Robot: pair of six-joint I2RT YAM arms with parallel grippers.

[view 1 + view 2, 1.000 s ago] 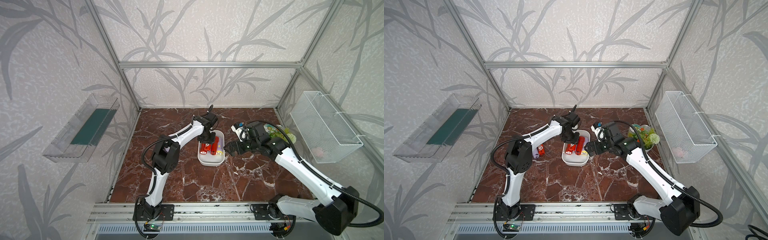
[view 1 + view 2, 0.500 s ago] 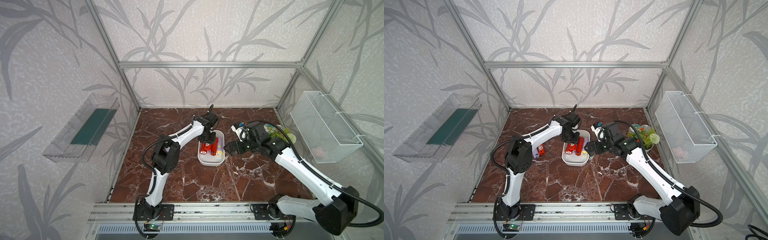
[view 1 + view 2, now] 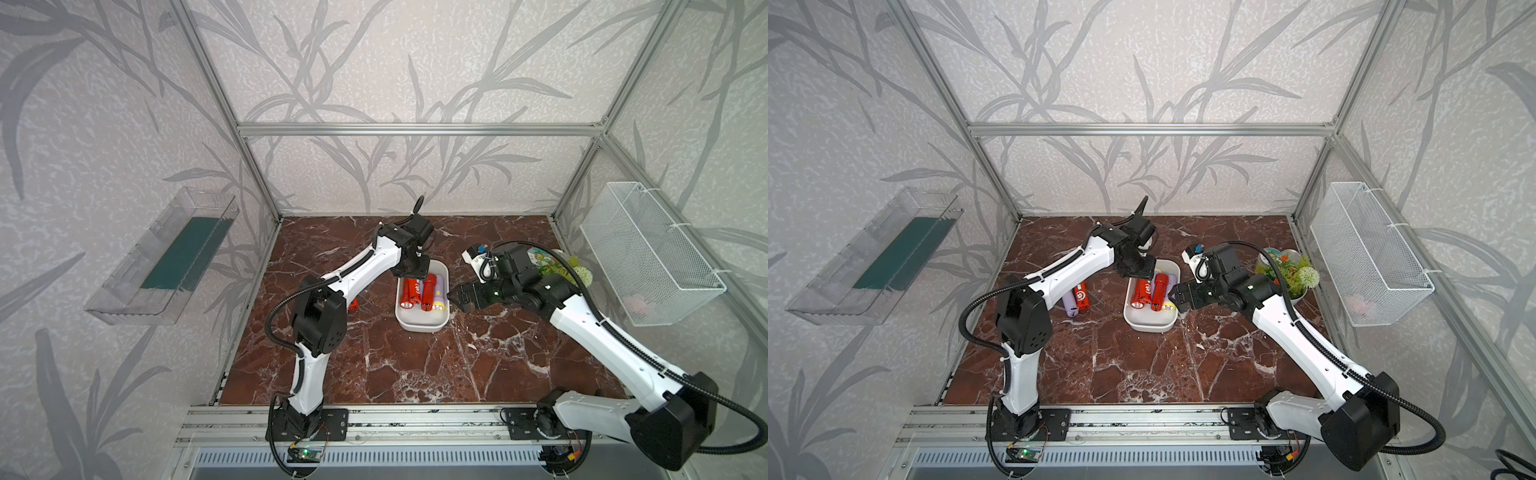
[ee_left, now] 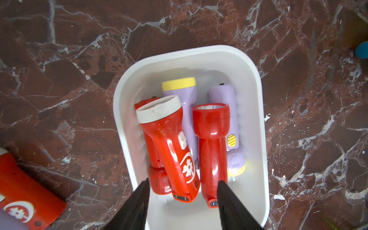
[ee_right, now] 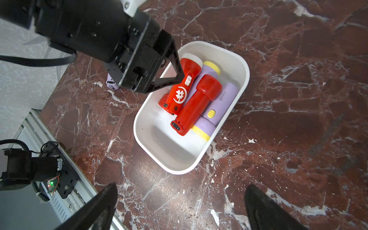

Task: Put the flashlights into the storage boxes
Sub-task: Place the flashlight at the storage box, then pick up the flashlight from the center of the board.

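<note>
Left wrist view counts five flashlights inside the single white tub (image 4: pixel 199 48), three red and two lavender. An emblem red flashlight (image 4: pixel 169 143) with a white rim lies on a half-hidden red flashlight (image 4: pixel 158 179), and a plain red flashlight (image 4: pixel 211 139) lies beside them. Under these are a yellow-headed lavender flashlight (image 4: pixel 179 87) and a lavender flashlight with a yellow switch (image 4: pixel 225 103).

In a top view two more lie on the worktop (image 3: pixel 1142 374) at the tub's 9 o'clock, side by side and touching: a loose red flashlight (image 3: pixel 1081 296) and a loose lavender flashlight (image 3: pixel 1070 305). That makes seven in all, four red and three lavender.

One clear tray (image 3: pixel 872 257) hangs on the 9 o'clock wall and one wire basket (image 3: pixel 1370 257) on the 3 o'clock wall. One potted plant (image 3: pixel 1296 274) stands at the tub's 3 o'clock, beyond the right arm.

Over the tub's 12 o'clock end the left pincer (image 4: pixel 182 185) stands partly open. Its black fingers (image 4: pixel 139 199) hang above the tail ends of the emblem and plain red flashlights, which lie in the tub, not lifted. Both fingers are raised well clear of the flashlights, touching none.

The right pincer (image 5: pixel 181 187) is spread wide and empty, hovering over bare worktop just at the tub's 3 o'clock.
</note>
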